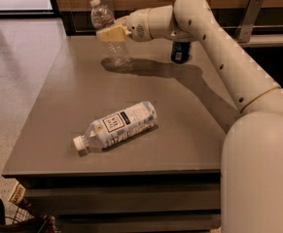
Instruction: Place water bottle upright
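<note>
At the far left lies a pale speckled floor (14, 81), and in the bottom left corner the rim of a dark wire basket (5, 220) shows below the surface's edge. The grey surface (68, 101) fills the middle of the view. Near its front edge a larger bottle (119, 125) with a white-and-dark label lies on its side, its white cap pointing left and toward the front.

Toward the back left of the surface stands the water bottle (101, 18), upright with its white cap on top and its base at or just above the surface; I cannot tell whether it touches. The hand (110, 33) comes in from the right and its tan fingers are closed around the bottle's middle, just below the label band.

Further right, a blue can (181, 52) stands upright near the back edge, partly hidden behind the white arm (219, 42), which runs down to the lower right.
</note>
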Available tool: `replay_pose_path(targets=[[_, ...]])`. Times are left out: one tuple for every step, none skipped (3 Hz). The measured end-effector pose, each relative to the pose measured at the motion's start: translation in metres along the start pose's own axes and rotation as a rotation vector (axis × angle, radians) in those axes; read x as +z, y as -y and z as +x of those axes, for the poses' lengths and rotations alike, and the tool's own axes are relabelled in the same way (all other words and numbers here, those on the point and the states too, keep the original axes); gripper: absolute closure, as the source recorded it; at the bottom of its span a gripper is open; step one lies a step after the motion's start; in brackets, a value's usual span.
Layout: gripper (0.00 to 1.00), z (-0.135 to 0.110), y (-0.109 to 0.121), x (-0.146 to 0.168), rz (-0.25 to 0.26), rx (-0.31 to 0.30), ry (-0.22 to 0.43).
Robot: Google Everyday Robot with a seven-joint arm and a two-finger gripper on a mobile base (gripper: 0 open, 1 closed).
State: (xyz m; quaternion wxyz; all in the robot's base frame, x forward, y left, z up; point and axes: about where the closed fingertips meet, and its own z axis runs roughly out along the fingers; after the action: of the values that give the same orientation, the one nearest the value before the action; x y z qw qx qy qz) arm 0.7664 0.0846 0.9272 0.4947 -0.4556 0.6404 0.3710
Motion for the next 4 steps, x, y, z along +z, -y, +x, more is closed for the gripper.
replay_pose_path(targets=[[1.00, 0.0105, -0.0087, -0.0084, 0.001, 0.058, 0.052], [1.00, 0.0133, -0.0169, -0.0091, 0.001, 0.068, 0.117], [1.00, 0.0133, -0.0170, -0.0090, 0.001, 0.068, 0.118], [1.00, 0.0150, -0.0170, -0.0033, -0.020, 0.054, 0.143]])
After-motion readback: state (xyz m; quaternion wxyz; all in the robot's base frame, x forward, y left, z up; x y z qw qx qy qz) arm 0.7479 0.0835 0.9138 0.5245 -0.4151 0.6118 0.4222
